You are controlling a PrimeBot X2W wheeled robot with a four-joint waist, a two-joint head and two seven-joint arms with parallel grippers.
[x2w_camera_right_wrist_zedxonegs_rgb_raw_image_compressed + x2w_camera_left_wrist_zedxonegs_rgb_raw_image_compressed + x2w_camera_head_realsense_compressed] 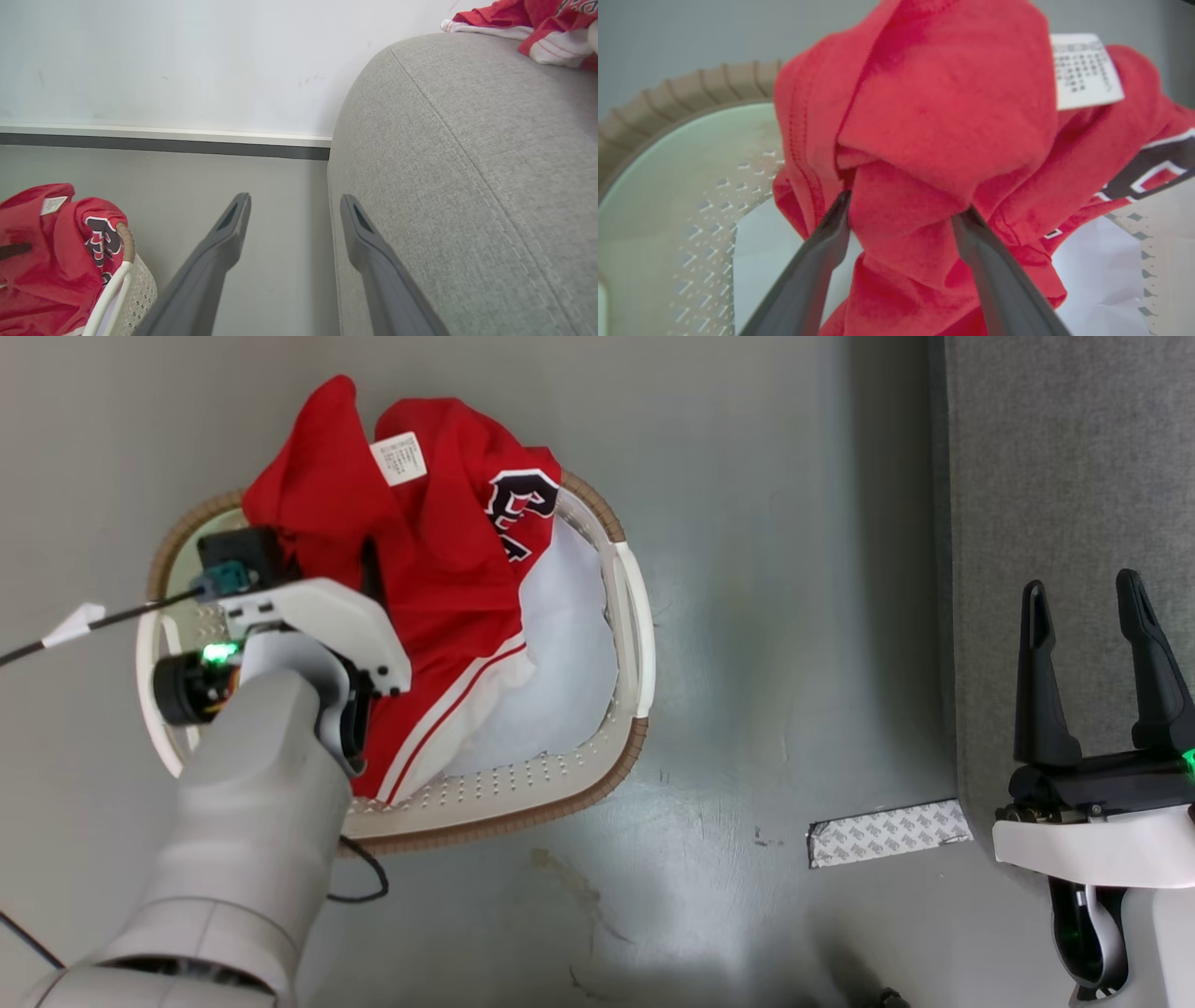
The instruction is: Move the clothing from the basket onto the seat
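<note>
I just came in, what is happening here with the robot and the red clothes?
The robot is moving red clothing from the white basket to the grey seat. Its left jaws stand open around a fold of the clothing heaped in the basket, not yet closed. Its right jaws are open and empty beside the seat, where another red garment already lies.

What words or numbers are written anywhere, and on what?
Nothing reads clearly.
Small white label on the red sports garment: tiny print, too blurred.
Black-and-white letter patch: folded, letters cut off.
Grey patterned tape strip on the floor: marks too small.
</note>
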